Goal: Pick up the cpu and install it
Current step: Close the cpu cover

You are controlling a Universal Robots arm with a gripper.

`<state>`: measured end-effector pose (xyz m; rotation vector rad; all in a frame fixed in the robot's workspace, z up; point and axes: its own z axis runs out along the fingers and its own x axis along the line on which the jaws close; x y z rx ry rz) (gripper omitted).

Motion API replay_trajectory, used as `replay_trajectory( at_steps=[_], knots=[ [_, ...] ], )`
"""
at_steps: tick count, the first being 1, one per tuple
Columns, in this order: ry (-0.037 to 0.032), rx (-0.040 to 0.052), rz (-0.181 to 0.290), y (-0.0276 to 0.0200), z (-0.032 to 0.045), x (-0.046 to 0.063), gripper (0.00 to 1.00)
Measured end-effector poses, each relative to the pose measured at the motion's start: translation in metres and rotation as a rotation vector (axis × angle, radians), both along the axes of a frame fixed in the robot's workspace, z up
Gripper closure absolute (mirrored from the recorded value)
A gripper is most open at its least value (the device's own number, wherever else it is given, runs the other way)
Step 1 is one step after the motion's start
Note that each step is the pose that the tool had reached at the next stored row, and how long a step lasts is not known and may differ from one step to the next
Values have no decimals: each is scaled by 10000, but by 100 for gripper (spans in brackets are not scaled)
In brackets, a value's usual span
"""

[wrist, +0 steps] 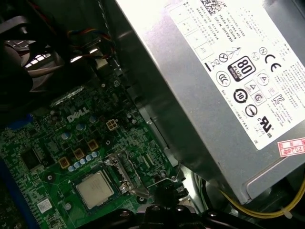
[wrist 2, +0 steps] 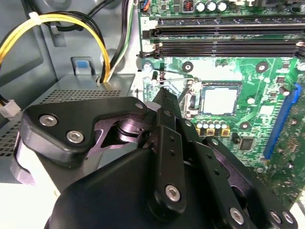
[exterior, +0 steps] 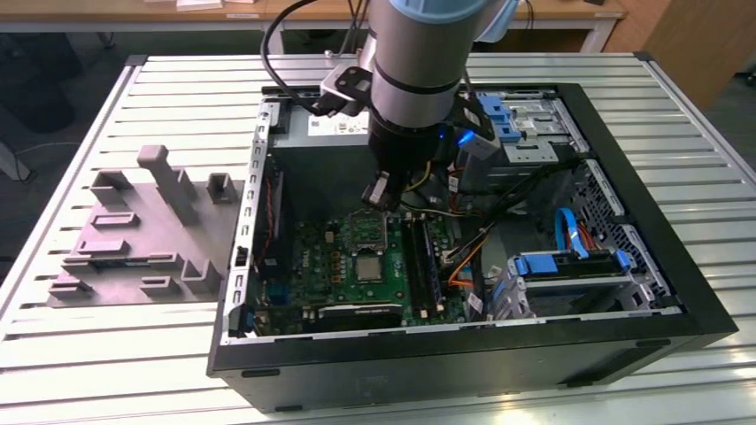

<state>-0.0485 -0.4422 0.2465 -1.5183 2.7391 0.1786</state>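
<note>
The cpu (exterior: 368,268) (wrist 2: 219,100) (wrist: 95,189) sits flat in its socket (wrist 2: 217,100) on the green board (exterior: 343,274), inside the open computer case (exterior: 661,266), nearer than the gripper (exterior: 375,197). The gripper hangs just beyond and above it, apart from the chip; in the second wrist view its fingers (wrist 2: 167,107) look closed together, holding nothing. Well off on the exterior view's left, a grey tray (exterior: 130,257) rests on the table (exterior: 95,354).
</note>
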Motion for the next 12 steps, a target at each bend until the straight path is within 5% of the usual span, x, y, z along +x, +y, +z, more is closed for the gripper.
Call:
replay_trajectory(
  at_steps=[4, 12],
  knots=[
    [0, -223, 158, -3, -1, -3, 89],
    [-5, -235, 536, -39, 0, -21, 89]
  ],
)
